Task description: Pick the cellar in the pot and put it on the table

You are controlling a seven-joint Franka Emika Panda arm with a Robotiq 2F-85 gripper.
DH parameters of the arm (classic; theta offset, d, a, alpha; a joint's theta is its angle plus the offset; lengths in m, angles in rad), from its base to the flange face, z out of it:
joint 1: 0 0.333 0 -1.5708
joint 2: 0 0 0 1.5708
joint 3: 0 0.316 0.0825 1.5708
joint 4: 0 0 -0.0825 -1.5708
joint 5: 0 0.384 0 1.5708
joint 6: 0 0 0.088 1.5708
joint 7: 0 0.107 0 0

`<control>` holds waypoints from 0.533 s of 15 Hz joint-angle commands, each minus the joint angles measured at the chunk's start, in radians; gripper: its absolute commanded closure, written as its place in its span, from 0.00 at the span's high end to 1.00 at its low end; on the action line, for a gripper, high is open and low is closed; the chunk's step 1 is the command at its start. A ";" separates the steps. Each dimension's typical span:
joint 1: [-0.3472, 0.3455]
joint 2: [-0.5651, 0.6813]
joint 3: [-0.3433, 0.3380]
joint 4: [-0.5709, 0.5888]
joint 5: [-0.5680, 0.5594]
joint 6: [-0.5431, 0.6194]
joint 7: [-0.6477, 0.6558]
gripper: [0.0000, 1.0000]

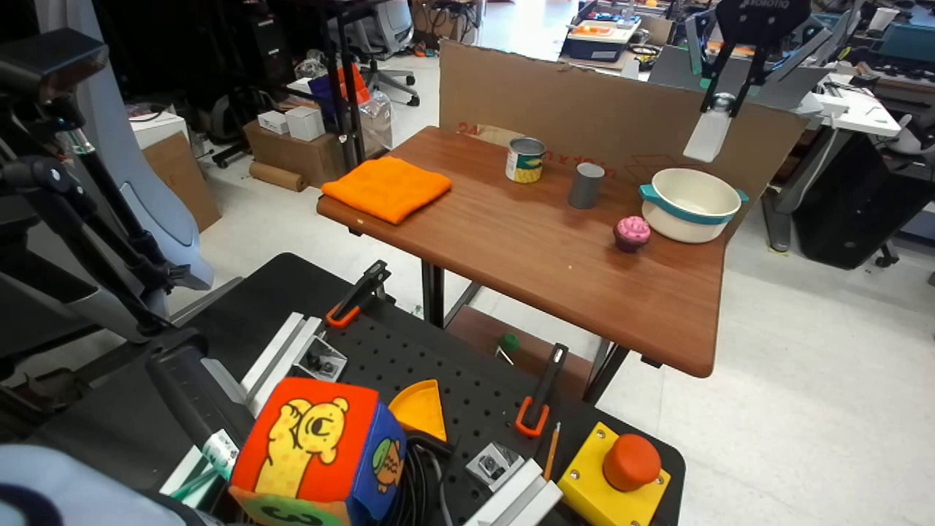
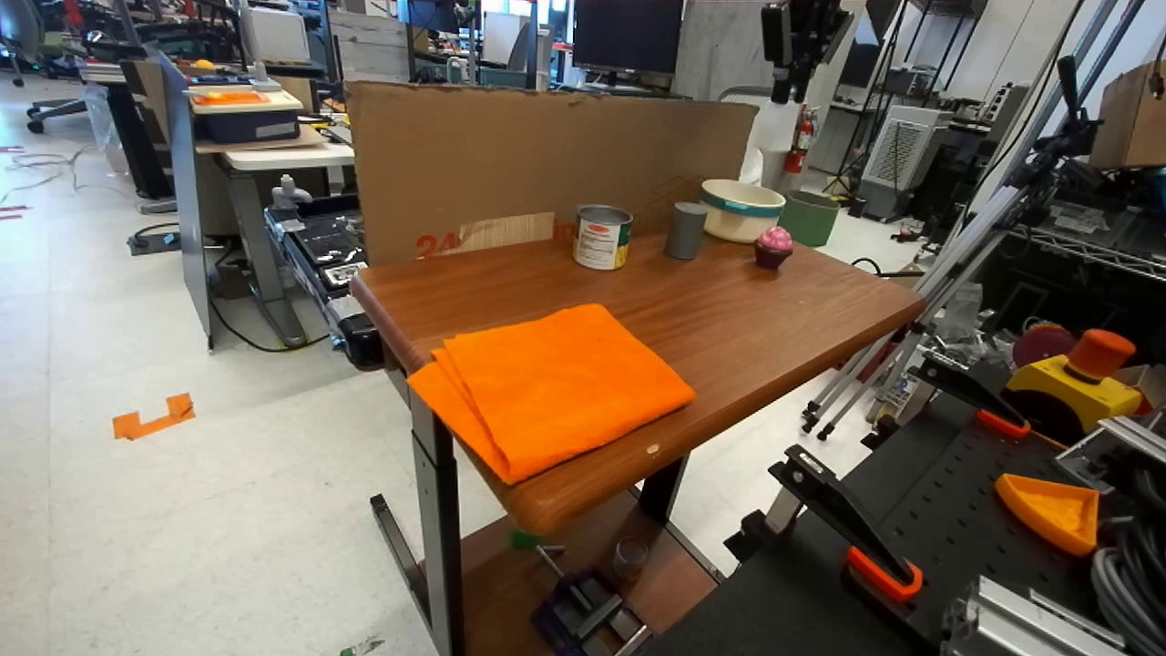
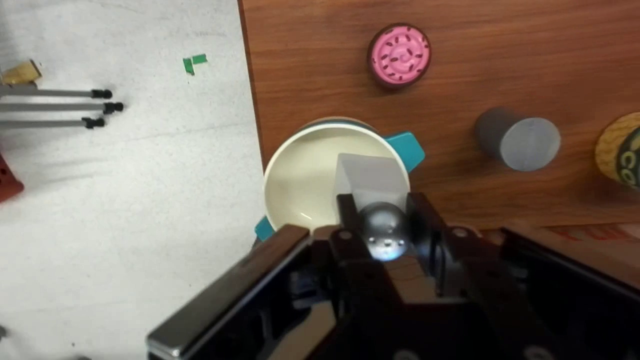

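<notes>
My claw pinches the cellar by its cap, presumably freeing its base; wrist view puts table two o'clock from pot.

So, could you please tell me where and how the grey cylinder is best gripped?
Probably from above, closing across its round sides near the top: the grey cylinder stands upright, slim, and apart from the can and the pot. The gripper would first need to release the cellar.
</notes>
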 commanded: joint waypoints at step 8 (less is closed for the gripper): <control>0.076 -0.275 0.073 -0.593 -0.039 0.307 -0.144 0.07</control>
